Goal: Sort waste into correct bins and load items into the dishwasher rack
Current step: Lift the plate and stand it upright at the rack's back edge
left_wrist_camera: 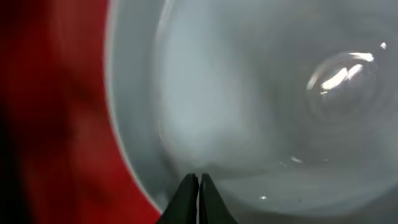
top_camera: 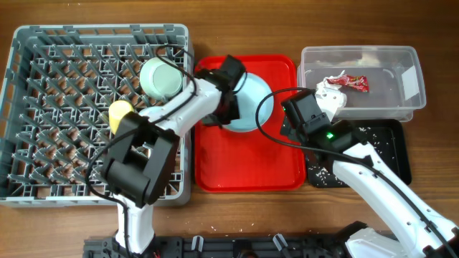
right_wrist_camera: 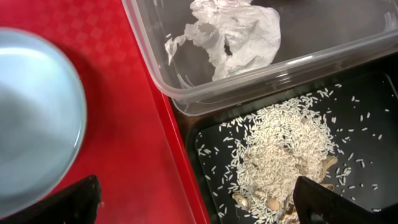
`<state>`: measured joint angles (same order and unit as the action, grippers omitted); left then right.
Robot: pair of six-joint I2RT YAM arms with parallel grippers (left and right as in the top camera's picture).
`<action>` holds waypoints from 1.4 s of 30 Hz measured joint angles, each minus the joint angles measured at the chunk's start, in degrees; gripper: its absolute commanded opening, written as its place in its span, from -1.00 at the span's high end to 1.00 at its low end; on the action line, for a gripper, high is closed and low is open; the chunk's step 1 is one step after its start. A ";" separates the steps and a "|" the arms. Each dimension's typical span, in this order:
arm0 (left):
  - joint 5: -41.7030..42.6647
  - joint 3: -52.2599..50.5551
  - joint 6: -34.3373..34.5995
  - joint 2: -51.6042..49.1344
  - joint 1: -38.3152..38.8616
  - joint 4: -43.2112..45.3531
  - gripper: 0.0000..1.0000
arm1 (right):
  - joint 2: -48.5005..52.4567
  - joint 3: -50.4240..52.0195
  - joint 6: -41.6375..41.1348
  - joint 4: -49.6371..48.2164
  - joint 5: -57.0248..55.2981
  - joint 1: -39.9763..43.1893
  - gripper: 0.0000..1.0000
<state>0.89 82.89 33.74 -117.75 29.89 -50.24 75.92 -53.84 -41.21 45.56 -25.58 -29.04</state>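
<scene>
On the red tray, the left gripper is clenched at the rim of the plate, which spreads ahead; the right gripper gapes empty at the tray's right edge.

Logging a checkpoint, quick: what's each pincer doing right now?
Left pincer: shut at the light blue plate rim; grip unclear.
Right pincer: open, empty.

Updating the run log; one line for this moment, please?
left gripper: shut at light blue plate rim | right gripper: open above black tray | paper wad: in clear tub | rice: in black tray
</scene>
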 measured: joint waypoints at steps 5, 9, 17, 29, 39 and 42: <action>-0.94 -0.02 -1.51 3.50 -4.98 -3.02 0.87 | 0.00 0.00 0.00 0.00 0.00 0.00 -1.00; 3.39 -0.02 -2.84 10.86 -5.60 1.33 -0.41 | 0.00 0.00 0.00 0.04 0.00 0.00 -0.99; 18.75 0.22 -3.10 12.57 3.98 16.72 -0.18 | 0.00 0.00 0.00 -0.02 0.02 0.00 -0.99; 9.79 0.22 -3.13 -1.51 11.10 20.44 0.42 | 0.00 0.00 0.00 -0.02 0.00 0.00 -0.99; -7.21 0.33 -3.61 -3.15 15.93 21.44 0.92 | 0.00 0.00 0.00 -0.02 0.00 0.00 -0.99; -8.79 0.63 -3.65 -2.75 15.08 19.41 0.92 | 0.00 0.00 0.00 0.00 0.00 0.00 -0.99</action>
<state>-7.90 83.53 30.09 -120.51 44.97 -30.83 75.92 -53.84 -41.21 45.56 -25.58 -29.04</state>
